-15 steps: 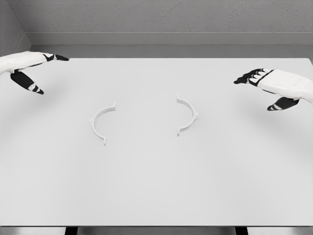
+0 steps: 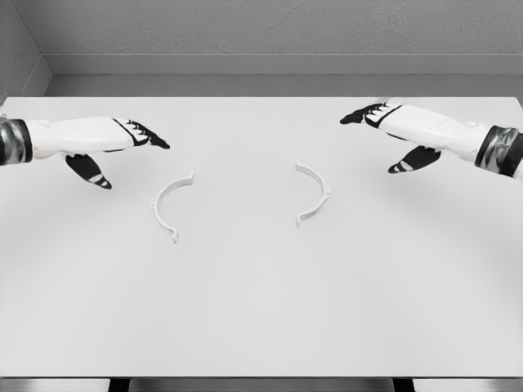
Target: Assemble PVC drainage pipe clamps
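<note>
Looking at it, we've got nothing joined yet: left clamp half [image 2: 171,206] and right clamp half [image 2: 315,192] lie apart on the table [image 2: 261,310], while our left hand [image 2: 106,139] and right hand [image 2: 396,126] hover open, holding nothing.

White table [image 2: 261,310], flat matte top, fills most of the view; beyond the far edge, a strip of grey floor, then a grey wall. Two white half-ring clamp pieces lie flat on it, well apart. Left clamp half [image 2: 169,204] sits about 9 o'clock from table centre, its open side facing 3 o'clock. Right clamp half [image 2: 315,193] sits about 2 o'clock from centre, open side facing 9 o'clock. Their openings face each other, with bare tabletop between.
</note>
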{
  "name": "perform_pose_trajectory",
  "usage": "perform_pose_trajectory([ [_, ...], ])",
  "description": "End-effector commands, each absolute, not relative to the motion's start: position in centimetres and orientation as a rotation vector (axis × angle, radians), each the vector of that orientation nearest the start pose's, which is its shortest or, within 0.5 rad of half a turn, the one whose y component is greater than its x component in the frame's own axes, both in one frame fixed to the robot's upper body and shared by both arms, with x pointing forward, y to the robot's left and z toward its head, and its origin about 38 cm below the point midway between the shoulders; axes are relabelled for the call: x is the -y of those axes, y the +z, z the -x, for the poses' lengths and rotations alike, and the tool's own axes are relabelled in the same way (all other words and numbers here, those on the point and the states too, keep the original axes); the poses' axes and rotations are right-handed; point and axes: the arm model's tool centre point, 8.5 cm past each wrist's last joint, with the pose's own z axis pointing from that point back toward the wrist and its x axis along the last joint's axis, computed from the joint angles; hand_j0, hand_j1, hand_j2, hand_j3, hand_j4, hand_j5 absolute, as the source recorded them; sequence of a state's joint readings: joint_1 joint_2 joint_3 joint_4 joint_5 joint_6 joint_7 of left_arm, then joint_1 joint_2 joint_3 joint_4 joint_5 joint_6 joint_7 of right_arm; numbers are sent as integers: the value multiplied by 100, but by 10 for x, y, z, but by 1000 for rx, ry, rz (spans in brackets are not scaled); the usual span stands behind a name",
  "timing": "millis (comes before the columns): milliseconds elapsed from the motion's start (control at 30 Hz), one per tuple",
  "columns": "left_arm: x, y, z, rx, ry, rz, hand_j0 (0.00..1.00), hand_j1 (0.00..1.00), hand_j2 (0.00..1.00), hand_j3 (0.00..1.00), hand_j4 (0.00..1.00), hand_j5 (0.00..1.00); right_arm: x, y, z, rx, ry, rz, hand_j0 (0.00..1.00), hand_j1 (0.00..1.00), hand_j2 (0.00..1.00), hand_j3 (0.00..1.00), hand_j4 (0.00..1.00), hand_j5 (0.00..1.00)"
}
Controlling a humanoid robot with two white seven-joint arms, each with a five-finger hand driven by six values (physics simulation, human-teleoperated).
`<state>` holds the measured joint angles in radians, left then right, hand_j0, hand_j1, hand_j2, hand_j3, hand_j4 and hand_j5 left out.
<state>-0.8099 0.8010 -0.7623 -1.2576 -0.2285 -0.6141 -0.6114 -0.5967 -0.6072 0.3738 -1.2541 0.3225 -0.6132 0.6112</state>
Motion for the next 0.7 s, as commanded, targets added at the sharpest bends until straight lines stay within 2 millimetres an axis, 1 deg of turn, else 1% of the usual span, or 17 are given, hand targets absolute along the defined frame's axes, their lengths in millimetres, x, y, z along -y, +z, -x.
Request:
perform_pose_trajectory([
  [0,-289,217,-467,1391,-2044,-234,100,100,100,100,100,100,295,174,-471,1527,1721,218,100,100,100,100,100,100],
  [33,-290,217,-467,1390,-2043,-234,100,100,100,100,100,100,293,171,-470,1520,1728,210,100,100,100,100,100,100],
  [100,-289,211,-465,1385,-2039,-217,100,100,100,100,100,100,286,153,-471,1495,1712,165,100,100,100,100,100,100],
  [133,-289,211,-465,1386,-2040,-217,100,100,100,100,100,100,283,148,-472,1491,1698,151,100,100,100,100,100,100],
  [200,-287,210,-463,1391,-2043,-210,100,100,100,100,100,100,278,143,-473,1493,1692,134,100,100,100,100,100,100],
  [267,-286,211,-460,1393,-2052,-208,100,100,100,100,100,100,268,136,-473,1495,1689,104,100,100,100,100,100,100],
  [333,-282,214,-457,1406,-2067,-205,100,100,100,100,100,100,263,139,-477,1506,1682,100,100,100,100,100,100,100],
  [367,-280,211,-452,1408,-2074,-190,100,100,100,100,100,100,259,137,-479,1507,1674,91,100,100,100,100,100,100],
  [433,-278,209,-450,1410,-2078,-180,100,100,100,100,100,100,255,132,-483,1493,1667,77,100,100,100,100,100,100],
  [533,-275,197,-443,1402,-2078,-146,100,100,100,100,100,100,259,135,-490,1487,1654,88,100,100,100,100,100,100],
  [633,-278,196,-444,1394,-2075,-152,100,100,100,100,100,100,263,135,-493,1475,1646,94,100,100,100,100,100,100],
  [667,-280,193,-446,1382,-2067,-154,100,100,100,100,100,100,263,134,-493,1472,1645,94,100,100,100,100,100,100],
])
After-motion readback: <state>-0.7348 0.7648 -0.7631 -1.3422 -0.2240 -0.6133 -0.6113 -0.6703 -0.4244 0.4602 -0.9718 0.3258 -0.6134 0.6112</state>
